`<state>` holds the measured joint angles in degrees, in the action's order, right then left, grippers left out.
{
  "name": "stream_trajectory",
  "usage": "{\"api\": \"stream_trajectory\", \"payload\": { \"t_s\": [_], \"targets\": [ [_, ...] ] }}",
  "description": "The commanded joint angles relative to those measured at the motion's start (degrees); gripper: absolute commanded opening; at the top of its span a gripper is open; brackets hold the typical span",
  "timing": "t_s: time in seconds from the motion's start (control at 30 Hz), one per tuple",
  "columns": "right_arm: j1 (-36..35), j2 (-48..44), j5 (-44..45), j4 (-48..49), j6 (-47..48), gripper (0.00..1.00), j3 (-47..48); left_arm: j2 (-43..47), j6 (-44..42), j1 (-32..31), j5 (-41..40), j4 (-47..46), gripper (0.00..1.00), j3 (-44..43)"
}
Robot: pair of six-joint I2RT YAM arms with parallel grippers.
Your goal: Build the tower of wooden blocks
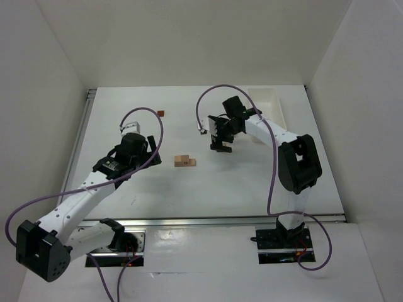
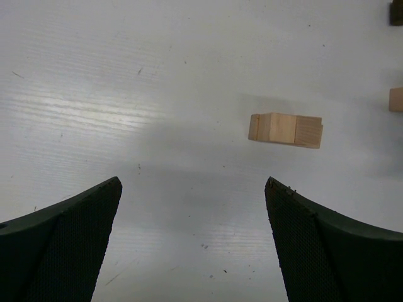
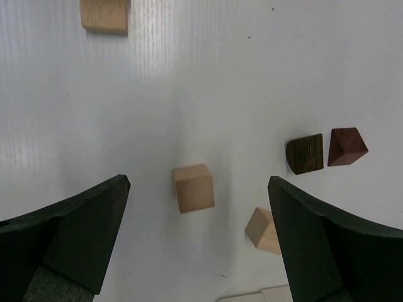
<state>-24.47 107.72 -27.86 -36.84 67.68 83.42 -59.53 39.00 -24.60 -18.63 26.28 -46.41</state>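
Note:
A short stack of pale and tan wooden blocks stands mid-table; in the left wrist view this stack sits ahead and to the right of my open, empty left gripper. My right gripper hangs open over the table with a pale cube on the surface between its fingers, untouched. Close by lie another pale block, a dark brown block and a red-brown block. The blocks mid-table are stacked.
A white tray stands at the back right, behind the right arm. A small reddish-brown block lies alone at the back, left of centre. White walls close in the table on three sides.

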Motion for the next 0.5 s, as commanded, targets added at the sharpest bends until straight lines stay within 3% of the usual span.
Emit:
{"api": "stream_trajectory", "payload": {
  "t_s": [0.0,0.4,0.47],
  "targets": [
    [1.8,0.3,0.4,-1.5,3.9,0.99,-1.3,-1.1,-0.1,-0.3,-2.9,0.6,1.00,-2.2],
    [3.6,6.3,-1.9,1.0,4.6,0.92,-2.2,-4.0,1.8,-1.3,-5.2,1.1,1.00,-2.2],
    [3.6,6.3,-1.9,2.7,4.6,0.86,-2.8,-4.5,2.3,-1.3,-5.8,1.7,1.00,-2.2]
  ]
}}
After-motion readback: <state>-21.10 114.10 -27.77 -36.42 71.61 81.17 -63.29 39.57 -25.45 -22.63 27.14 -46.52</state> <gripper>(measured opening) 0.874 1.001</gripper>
